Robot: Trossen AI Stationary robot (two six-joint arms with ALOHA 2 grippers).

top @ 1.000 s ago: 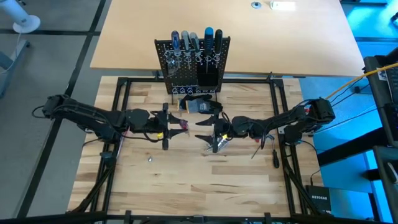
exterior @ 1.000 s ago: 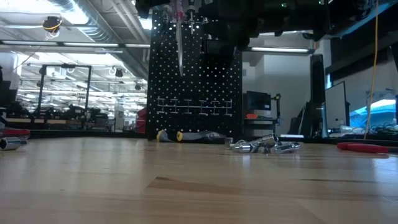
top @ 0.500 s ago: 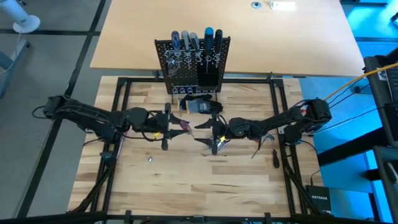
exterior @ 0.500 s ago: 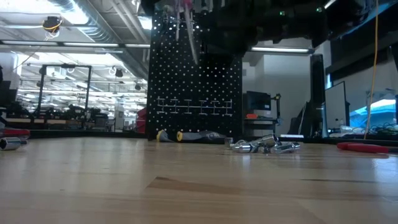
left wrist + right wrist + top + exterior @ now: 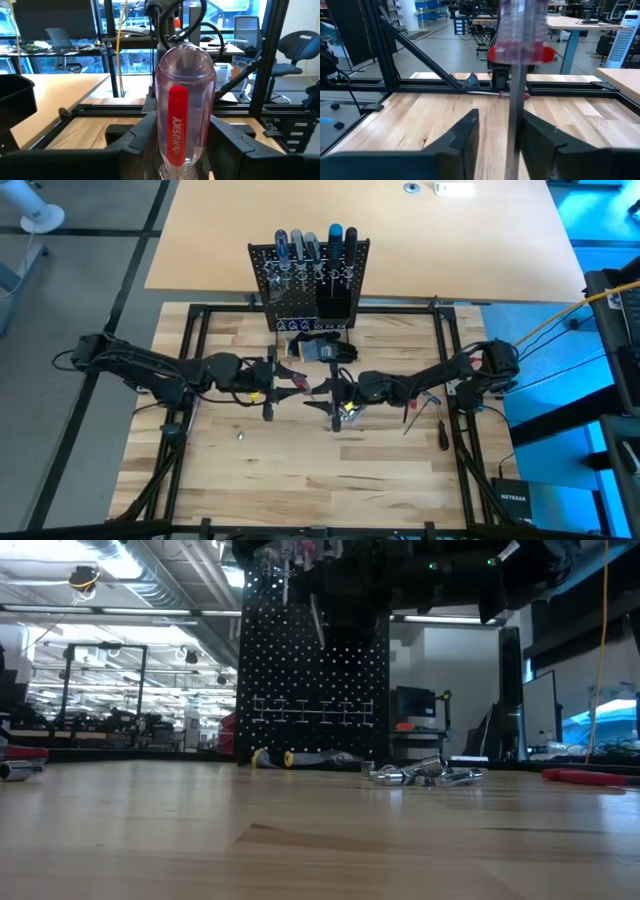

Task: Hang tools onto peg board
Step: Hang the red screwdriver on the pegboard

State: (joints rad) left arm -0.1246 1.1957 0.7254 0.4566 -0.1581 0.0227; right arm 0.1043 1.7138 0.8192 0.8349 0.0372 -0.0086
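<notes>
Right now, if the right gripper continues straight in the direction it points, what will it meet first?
Probably the clear, red-striped screwdriver in the left gripper: its metal shaft already stands between the right gripper fingers, so hardly any gap remains.

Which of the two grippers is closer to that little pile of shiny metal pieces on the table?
The right gripper: it is almost over the silver metal pieces. The left gripper is farther off, toward the left arm's side, holding the red-handled screwdriver.

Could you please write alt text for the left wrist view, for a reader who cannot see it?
A clear-handled screwdriver with a red stripe stands upright, filling the picture's middle, held between the two dark fingers of the left gripper. Behind it lie a light wooden table with a black frame and a room with desks and office chairs.
</notes>
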